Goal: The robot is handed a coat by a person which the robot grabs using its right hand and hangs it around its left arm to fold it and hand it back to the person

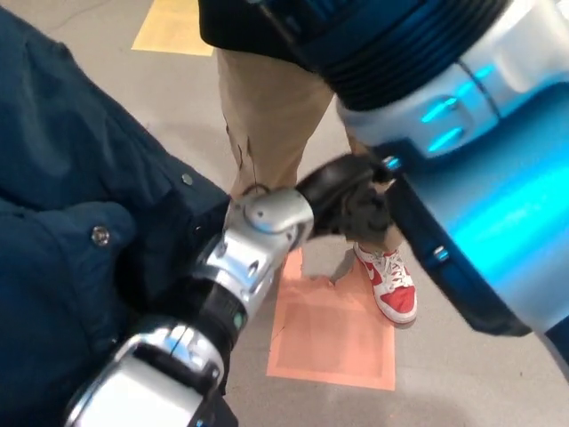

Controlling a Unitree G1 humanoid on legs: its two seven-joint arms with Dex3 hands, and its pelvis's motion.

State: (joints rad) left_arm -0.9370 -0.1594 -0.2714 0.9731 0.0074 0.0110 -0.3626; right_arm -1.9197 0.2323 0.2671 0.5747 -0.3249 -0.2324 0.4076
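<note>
right arm (498, 222): silver and blue shell with a black ribbed section, fills the right and far right; its hand is out of frame
coat (62, 178): dark navy, fills the left side from far to near; right edge lies against the left arm; can't tell if it hangs over the arm
left arm (249, 258): silver, comes in from near left and angles up to centre, out from beside the coat
person (267, 107): stands at far centre, tan trousers, dark top at the far edge; legs partly hidden behind both arms
floor (480, 374): grey, bare at near right
orange square (333, 334): floor mark, near centre, below the left hand
left hand (345, 200): black, centre, in front of the person's leg, just beside the right arm; blurred, grip can't tell
shoe (389, 285): red and white, on the far right edge of the orange square
yellow patch (173, 27): floor mark, far left of the person
snap (100, 235): metal, on the coat, left
</note>
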